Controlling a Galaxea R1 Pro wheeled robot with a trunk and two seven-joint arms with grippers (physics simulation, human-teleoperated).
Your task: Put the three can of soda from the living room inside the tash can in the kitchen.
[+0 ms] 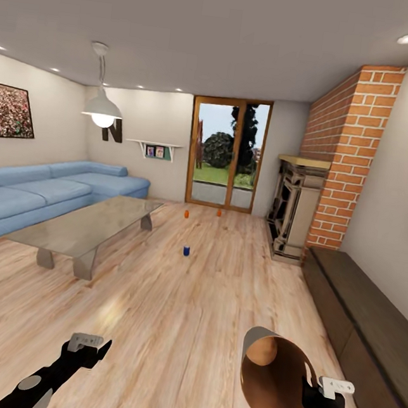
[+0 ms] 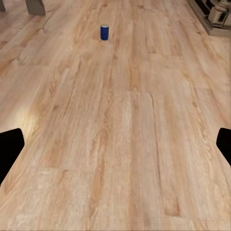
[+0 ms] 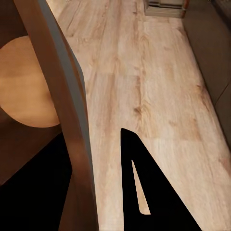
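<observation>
Clamped on the rim of the tapered, tan-lined tash can (image 1: 275,379), our right gripper (image 1: 324,391) tips it sideways; our left gripper (image 1: 88,345) hangs spread and empty. Across glossy wood planks stand the blue can (image 1: 186,250) and, further toward the glass doors, two orange cans (image 1: 187,214).

The right end effector (image 1: 326,390) grips the rim of the tash can (image 1: 275,379), which lies tipped with its tan-brown inside facing the camera, just left of that end effector. The left end effector (image 1: 88,344) hangs over bare wood floor (image 1: 177,315), holding nothing. Well ahead of both end effectors a dark blue can (image 1: 186,250) stands on the floor, and farther on two orange cans (image 1: 187,214) (image 1: 219,212) stand near the glass garden doors (image 1: 227,154), with the glass desk (image 1: 89,225) and blue sofa (image 1: 46,188) ahead-left of the left end effector.
</observation>
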